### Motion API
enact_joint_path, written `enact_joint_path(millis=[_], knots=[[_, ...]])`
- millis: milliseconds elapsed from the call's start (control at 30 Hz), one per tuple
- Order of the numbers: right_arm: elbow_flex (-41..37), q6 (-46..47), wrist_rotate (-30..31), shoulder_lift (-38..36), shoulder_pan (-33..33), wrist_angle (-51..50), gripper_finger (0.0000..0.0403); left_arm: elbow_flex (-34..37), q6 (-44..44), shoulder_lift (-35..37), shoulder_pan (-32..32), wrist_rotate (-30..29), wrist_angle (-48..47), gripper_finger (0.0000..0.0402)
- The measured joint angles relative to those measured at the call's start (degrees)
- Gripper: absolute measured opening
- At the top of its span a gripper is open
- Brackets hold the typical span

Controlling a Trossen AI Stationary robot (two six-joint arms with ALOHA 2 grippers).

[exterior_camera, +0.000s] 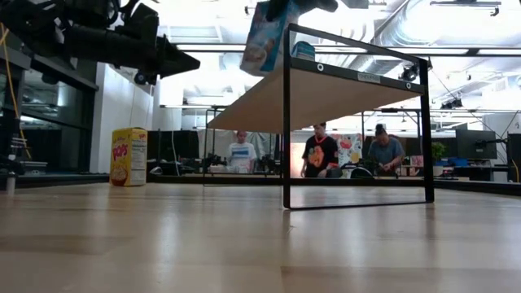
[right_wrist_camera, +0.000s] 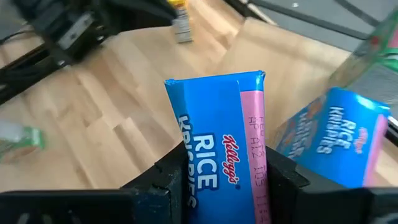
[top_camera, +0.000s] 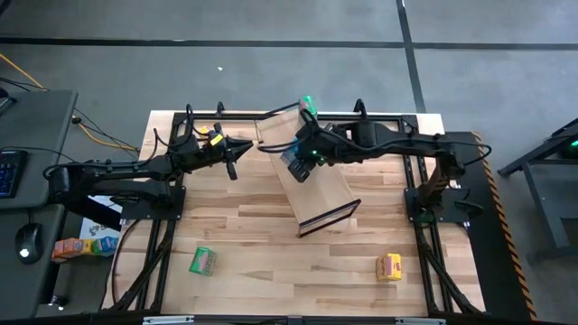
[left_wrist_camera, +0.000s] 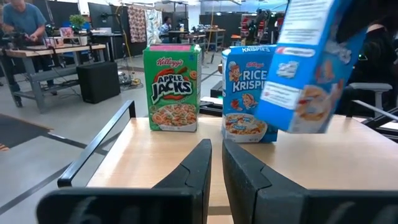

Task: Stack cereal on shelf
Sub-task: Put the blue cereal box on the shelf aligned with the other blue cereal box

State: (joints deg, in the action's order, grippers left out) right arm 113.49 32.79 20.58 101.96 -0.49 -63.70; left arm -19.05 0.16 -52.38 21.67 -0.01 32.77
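Note:
The shelf is a tilted light-wood board with a dark frame standing on the table at its near end. A green box and a blue box stand upright on the board's far part. My right gripper is above the shelf, shut on a second blue box. My left gripper hovers shut by the shelf's far left end, pointing at the standing boxes. A green box and a yellow box lie on the near table. Another yellow box stands behind the left arm. My right gripper pinches the blue box between its two fingers, one on each broad face, with the narrow pink-striped side showing between them. It comes from above. The box is lifted clear of the board and tilted.
Dark frame rails run along both table sides under the arms. The near middle of the tabletop has bare wood. More boxes lie off the table on the left. People stand in the room beyond.

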Motion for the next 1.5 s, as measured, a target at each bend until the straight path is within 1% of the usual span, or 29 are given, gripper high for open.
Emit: enact_joint_path(millis=[267, 433, 833, 1300, 1500], knots=[[0.0, 2.4, 0.4, 1.3, -0.2, -0.8, 0.0135, 0.0, 0.0, 0.0, 0.0, 0.0, 0.2, 0.0033], [0.0, 6.4, 0.4, 2.9, -0.3, -1.0, 0.0135, 0.0, 0.0, 0.0, 0.0, 0.0, 0.2, 0.0033], [0.0, 7.8, 0.4, 5.1, -1.4, -2.4, 0.0135, 0.0, 0.0, 0.0, 0.0, 0.0, 0.5, 0.0033], [0.0, 7.3, 0.3, 5.2, -1.5, -1.6, 0.0135, 0.0, 0.0, 0.0, 0.0, 0.0, 0.5, 0.0033], [0.0, 10.6, 1.9, 5.2, -1.5, -1.6, 0.0135, 0.0, 0.0, 0.0, 0.0, 0.0, 0.5, 0.0033]])
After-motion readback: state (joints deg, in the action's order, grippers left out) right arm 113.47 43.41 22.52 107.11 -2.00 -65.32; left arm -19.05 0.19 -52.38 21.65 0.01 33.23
